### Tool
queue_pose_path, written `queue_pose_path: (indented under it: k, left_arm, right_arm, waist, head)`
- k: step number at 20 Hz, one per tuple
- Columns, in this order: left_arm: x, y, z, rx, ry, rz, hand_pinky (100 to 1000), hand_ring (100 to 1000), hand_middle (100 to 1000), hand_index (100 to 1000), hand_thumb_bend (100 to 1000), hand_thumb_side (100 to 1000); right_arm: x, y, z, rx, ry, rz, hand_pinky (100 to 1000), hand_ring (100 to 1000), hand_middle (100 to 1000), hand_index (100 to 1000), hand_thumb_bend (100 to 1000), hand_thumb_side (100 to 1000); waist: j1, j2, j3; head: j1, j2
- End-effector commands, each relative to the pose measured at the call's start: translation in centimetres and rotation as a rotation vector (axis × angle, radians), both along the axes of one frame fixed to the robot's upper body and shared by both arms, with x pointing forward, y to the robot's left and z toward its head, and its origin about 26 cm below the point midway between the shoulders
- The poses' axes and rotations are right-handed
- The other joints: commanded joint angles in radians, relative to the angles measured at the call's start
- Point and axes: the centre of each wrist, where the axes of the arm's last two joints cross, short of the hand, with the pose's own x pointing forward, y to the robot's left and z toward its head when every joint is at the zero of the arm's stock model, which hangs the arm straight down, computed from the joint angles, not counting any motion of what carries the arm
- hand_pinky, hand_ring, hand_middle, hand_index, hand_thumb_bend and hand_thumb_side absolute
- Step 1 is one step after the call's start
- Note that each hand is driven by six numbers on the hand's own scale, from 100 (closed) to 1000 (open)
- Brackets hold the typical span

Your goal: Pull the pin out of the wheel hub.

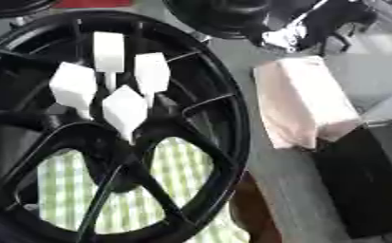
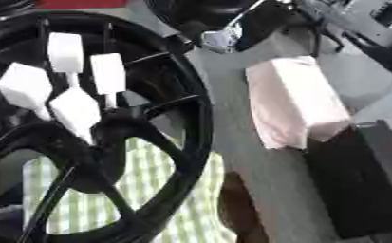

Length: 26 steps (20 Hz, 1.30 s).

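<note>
A big black spoked wheel fills the left of both views and lies on a checked cloth. Several white pins with chunky, block-shaped heads stand close together on thin stems above the hub; the tallest one is farthest back. No hand is on or beside the pins. At the top right a black shape with a silver part reaches in, apparently my right arm, well away from the pins. My left hand shows in neither view.
A pale pink block lies on the grey table right of the wheel, with a black box just in front of it. A second round black object sits at the top. Green-and-white cloth shows between the spokes.
</note>
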Motion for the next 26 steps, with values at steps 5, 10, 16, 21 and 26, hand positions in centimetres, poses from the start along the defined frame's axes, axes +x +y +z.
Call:
queue_pose_path:
  k: [5, 10, 16, 21, 26]
  left_arm:
    - [-0.2, 0.2, 0.9, 0.016, -0.033, -0.001, 865, 736, 646, 749, 428, 641]
    - [-0.1, 0.2, 1.0, 0.024, -0.031, -0.005, 866, 736, 645, 749, 427, 641]
    - [0.0, 0.0, 1.2, 0.034, -0.03, -0.019, 867, 736, 645, 749, 428, 640]
    - [0.0, 0.0, 1.4, 0.039, -0.029, -0.027, 868, 737, 645, 749, 427, 641]
    - [0.1, -0.1, 1.5, 0.04, -0.03, -0.03, 869, 737, 645, 749, 431, 640]
  right_arm:
    - [-0.5, 0.1, 1.1, -0.022, -0.018, -0.011, 890, 899, 708, 813, 100, 532]
    - [-0.3, 0.4, 0.8, -0.059, 0.016, -0.021, 893, 910, 728, 824, 100, 602]
    - [0.1, 1.4, 0.2, -0.119, 0.057, -0.029, 905, 936, 757, 854, 100, 622]
    - [0.5, 2.5, -0.2, -0.126, 0.09, -0.033, 916, 954, 771, 871, 100, 603]
    - [0.8, 3.5, -0.5, -0.138, 0.124, -0.048, 929, 978, 789, 892, 100, 549]
  waist:
    - [0.001, -0.023, -0.003]
    - [-0.005, -0.023, -0.001]
    - [-0.015, -0.027, 0.013]
    - [-0.023, -0.029, 0.024]
    - [-0.028, -0.032, 0.028]
  head:
    - [-0.001, 0.009]
    - [-0.012, 0.009]
    - [-0.041, 0.013]
    - [-0.058, 0.018]
    - [-0.066, 0.026]
